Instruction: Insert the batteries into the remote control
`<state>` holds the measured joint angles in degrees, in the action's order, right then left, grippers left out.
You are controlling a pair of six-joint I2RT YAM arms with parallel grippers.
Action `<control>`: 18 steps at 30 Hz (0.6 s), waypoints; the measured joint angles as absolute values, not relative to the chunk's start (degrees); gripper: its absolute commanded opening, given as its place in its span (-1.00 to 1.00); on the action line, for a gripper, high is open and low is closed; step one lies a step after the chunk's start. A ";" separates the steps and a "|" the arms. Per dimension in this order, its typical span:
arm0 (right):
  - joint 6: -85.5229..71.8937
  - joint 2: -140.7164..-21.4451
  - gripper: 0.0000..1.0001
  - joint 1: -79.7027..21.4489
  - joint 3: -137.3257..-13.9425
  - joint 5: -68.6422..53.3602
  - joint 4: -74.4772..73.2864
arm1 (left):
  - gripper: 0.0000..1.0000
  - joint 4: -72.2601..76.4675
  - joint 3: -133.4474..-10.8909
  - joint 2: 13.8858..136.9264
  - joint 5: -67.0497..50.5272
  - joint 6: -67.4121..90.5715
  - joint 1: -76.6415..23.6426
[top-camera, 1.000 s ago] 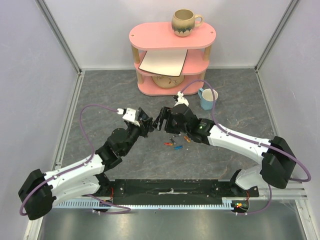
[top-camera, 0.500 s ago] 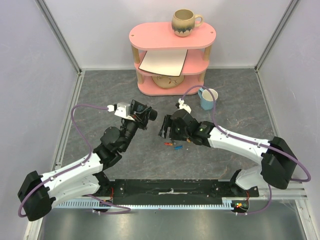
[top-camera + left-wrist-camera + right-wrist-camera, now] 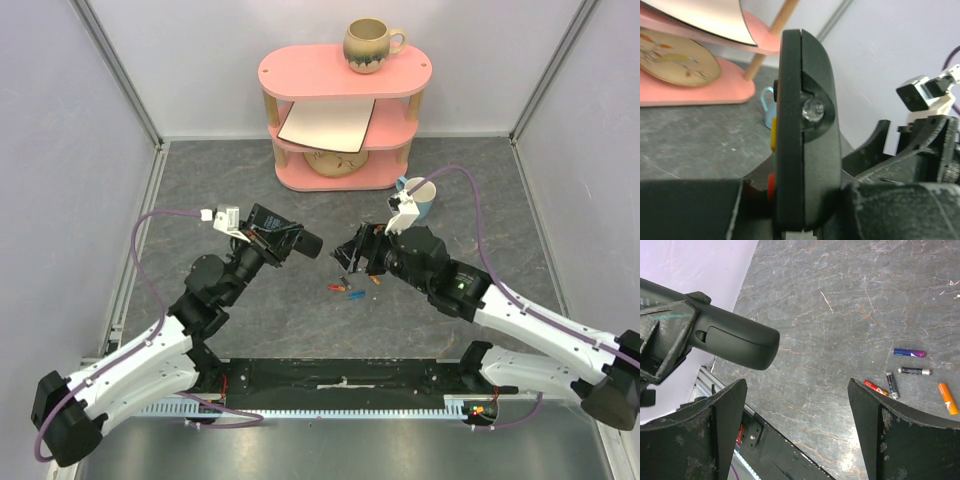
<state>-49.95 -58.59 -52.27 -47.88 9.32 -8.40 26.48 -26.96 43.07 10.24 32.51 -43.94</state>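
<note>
Remote control (image 3: 297, 240), a slim matte-black slab with a rounded end, is being clamped above the table in the left gripper (image 3: 265, 238). Right gripper (image 3: 796, 387) is hovering, scuffed fingers wide apart, over small cylindrical batteries (image 3: 910, 353) lying scattered on the grey marbled table (image 3: 840, 290).

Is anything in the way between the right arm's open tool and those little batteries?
Nothing visible. The batteries lie loose on the grey table, well below the open right tool. The remote control, clamped in the left tool, hangs off to one side, not between them.
</note>
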 measured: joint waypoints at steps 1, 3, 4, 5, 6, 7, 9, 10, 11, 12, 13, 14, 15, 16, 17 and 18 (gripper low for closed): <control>-49.56 -57.76 0.79 -52.27 -47.00 9.26 -8.05 | -0.96 26.20 -26.59 42.50 8.75 34.04 -43.27; -48.31 -55.57 0.79 -52.27 -44.53 8.82 -7.07 | -0.96 25.78 -25.47 41.28 4.78 37.78 -41.23; -47.66 -54.46 0.78 -52.27 -43.53 8.60 -7.01 | -0.96 25.78 -24.84 40.82 2.76 39.59 -40.01; -46.81 -53.36 0.78 -52.27 -42.70 8.21 -6.94 | -0.96 25.82 -24.08 40.45 0.38 41.52 -38.48; -46.19 -52.69 0.78 -52.27 -42.33 7.75 -6.94 | -0.96 25.82 -23.59 40.32 -1.23 42.89 -37.50; -45.28 -52.03 0.78 -52.27 -42.15 7.35 -6.90 | -0.96 26.09 -23.00 40.36 -3.73 44.49 -35.97; -43.90 -51.20 0.77 -52.27 -42.13 6.57 -6.72 | -0.96 26.50 -22.00 40.71 -7.92 46.87 -33.85; -43.31 -50.92 0.76 -52.27 -42.13 6.26 -6.59 | -0.96 26.92 -21.47 41.12 -10.41 48.07 -32.75; -42.41 -50.59 0.76 -52.27 -42.13 6.04 -6.48 | -0.96 27.29 -21.12 41.52 -12.43 48.93 -32.05; -41.52 -50.37 0.74 -52.27 -42.13 5.58 -6.46 | -0.96 27.62 -20.91 41.91 -14.33 49.63 -31.55; -40.60 -50.22 0.74 -52.27 -42.13 5.10 -6.48 | -0.96 28.05 -20.82 42.35 -16.40 50.17 -31.20; -39.55 -50.17 0.73 -52.27 -42.15 4.62 -6.55 | -0.96 28.71 -20.80 42.76 -18.39 50.63 -30.98; -38.59 -50.17 0.72 -52.27 -42.15 4.23 -6.59 | -0.96 29.39 -20.80 43.13 -19.86 50.92 -30.79; -37.45 -50.17 0.72 -52.27 -42.19 3.68 -6.87 | -0.96 30.20 -20.80 43.53 -21.61 51.22 -30.59; -36.21 -50.17 0.72 -52.27 -42.26 3.20 -7.33 | -0.96 30.98 -20.80 43.92 -23.29 51.48 -30.46; -34.83 -50.15 0.71 -52.27 -42.39 2.70 -7.88 | -0.96 31.75 -20.80 44.31 -24.71 51.64 -30.28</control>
<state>-34.83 -50.15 -52.27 -42.39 2.70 -7.88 31.75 -20.80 44.31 -24.71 51.64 -30.28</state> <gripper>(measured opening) 0.862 0.233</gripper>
